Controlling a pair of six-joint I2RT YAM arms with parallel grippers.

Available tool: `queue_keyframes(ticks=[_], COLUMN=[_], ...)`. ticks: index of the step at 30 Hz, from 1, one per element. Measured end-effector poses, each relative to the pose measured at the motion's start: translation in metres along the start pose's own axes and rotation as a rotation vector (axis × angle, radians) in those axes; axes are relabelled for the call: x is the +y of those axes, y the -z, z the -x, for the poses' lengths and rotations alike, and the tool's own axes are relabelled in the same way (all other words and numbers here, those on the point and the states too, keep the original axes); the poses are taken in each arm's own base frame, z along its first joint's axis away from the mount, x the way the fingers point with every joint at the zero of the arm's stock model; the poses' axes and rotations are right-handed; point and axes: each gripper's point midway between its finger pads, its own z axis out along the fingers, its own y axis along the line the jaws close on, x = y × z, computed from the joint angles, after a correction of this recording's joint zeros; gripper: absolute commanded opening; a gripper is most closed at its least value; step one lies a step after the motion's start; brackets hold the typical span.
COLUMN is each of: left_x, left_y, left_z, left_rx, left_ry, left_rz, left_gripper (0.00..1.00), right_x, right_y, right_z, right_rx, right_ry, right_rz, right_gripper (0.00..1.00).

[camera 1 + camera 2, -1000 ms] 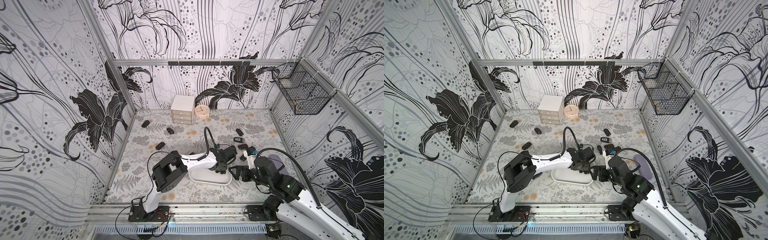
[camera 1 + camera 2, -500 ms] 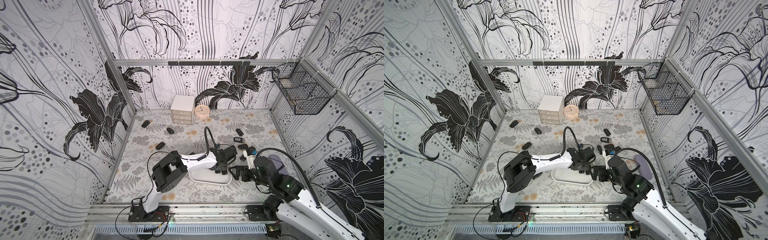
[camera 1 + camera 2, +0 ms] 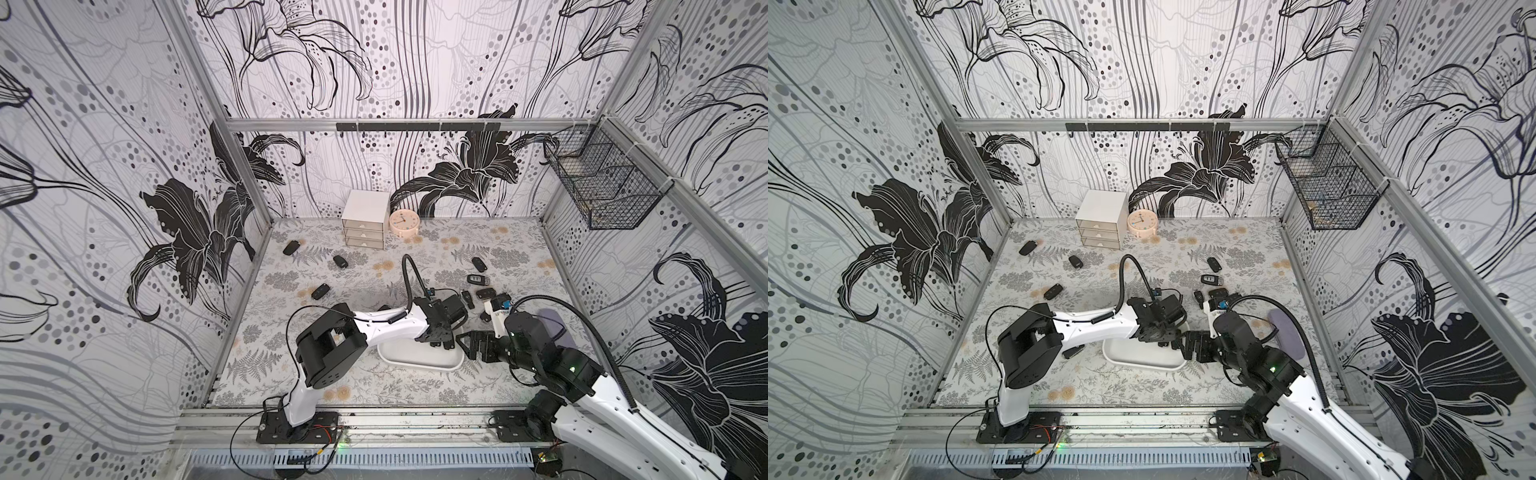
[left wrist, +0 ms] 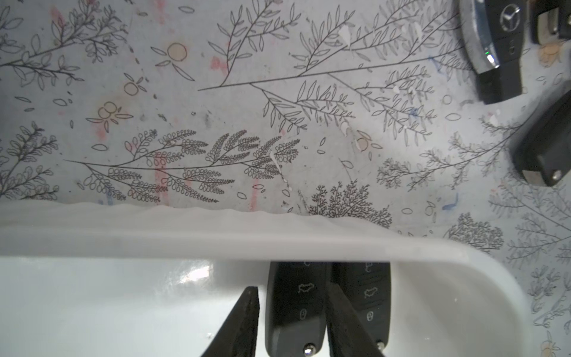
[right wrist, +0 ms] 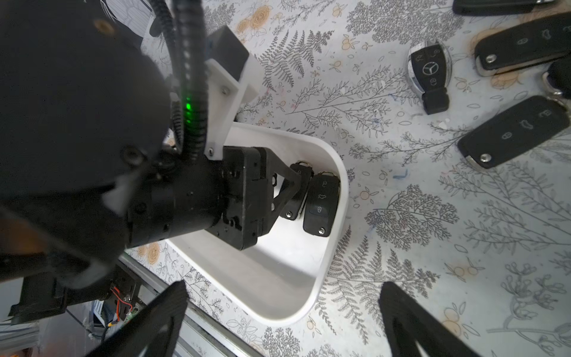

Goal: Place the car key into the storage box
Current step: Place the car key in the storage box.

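- The car key [image 4: 295,306] is in my left hand [image 4: 292,290]. My fingers [image 4: 247,318] press it from both sides, so I think I am holding it.
- The key is down inside the storage box [image 3: 415,362], low and a bit right of the middle in both top views. It sits just beside another key [image 4: 367,293], near a rounded corner.
- I think this is the putting-down step. Next I must let go and lift my hand straight up, without bumping the other key.
- My right hand [image 5: 278,321] is wide open, holds nothing, and hangs just outside the box.
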Motion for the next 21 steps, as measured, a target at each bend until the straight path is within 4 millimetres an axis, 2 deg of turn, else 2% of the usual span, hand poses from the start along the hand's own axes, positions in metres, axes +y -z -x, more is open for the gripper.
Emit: queue_keyframes(ticks=[21], left_x=[-0.012], left_y=[-0.004], left_z=[-0.002], left_rx=[0.010], left_ry=[0.025], left_rz=[-0.065], left_gripper=[0.38], right_x=[0.000], right_y=[0.000], right_z=[0.000], right_rx=[0.000], right_ry=[0.007], right_rz=[0.000], right_gripper=[1.00])
